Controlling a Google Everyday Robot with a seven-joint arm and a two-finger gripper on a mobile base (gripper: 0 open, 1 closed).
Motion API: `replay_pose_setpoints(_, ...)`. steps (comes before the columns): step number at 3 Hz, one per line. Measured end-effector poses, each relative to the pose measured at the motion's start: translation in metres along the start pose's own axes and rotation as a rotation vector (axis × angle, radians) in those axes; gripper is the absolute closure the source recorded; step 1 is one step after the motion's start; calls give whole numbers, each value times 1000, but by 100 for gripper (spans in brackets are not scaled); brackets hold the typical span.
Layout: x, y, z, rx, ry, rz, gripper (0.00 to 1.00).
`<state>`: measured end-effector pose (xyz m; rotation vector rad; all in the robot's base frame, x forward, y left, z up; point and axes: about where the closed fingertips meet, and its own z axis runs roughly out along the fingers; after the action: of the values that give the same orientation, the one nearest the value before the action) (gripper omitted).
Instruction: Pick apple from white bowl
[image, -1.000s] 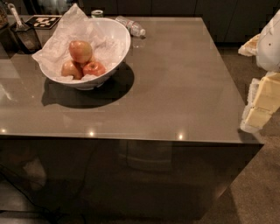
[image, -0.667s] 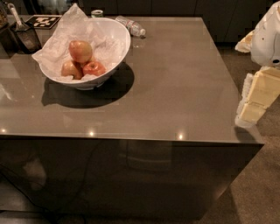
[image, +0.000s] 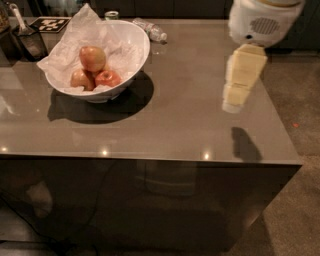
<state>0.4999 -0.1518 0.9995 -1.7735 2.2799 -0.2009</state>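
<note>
1. Change. On the left of the grey, glossy counter (image: 190, 110) nothing is found altered. The large, glossy white bowl (image: 139, 60) and its contents are placed as they were a second ago. The change is confined to the right. The cream-coloured, blocky claw (image: 234, 100), recorded a second ago beyond the counter's right edge, is now held above the counter's right part, with its shadow thrown on the surface below. It is kept well apart from the bowl. Whether the claw is wide or narrow cannot be told, and nothing is seen held in it.

2. Meaning for the task. An approach is judged to be under way. No grasp is yet made, and a further traverse leftward and a descent are still required.

3. Count, left to right.
- One dark container with a utensil (image: 22, 37) is noted.
- One black-and-white printed marker (image: 50, 24) is noted.
- One white bowl is noted, lined with one sheet of crumpled white paper (image: 75, 35).
- Three apples are counted in the bowl:
  - a paler yellow apple (image: 80, 78);
  - the largest, round, yellowish apple with an orange-red blush (image: 92, 57), the task's object, resting uppermost;
  - a smaller bright red apple (image: 107, 78).
- One small can (image: 112, 15) is noted.
- One clear plastic bottle (image: 150, 31) is noted, lying on its side.
- One claw is noted.
</note>
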Motion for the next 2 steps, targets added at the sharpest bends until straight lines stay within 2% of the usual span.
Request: replay_pose_setpoints(2,-21,-10,-2,38,-52,-18,0)
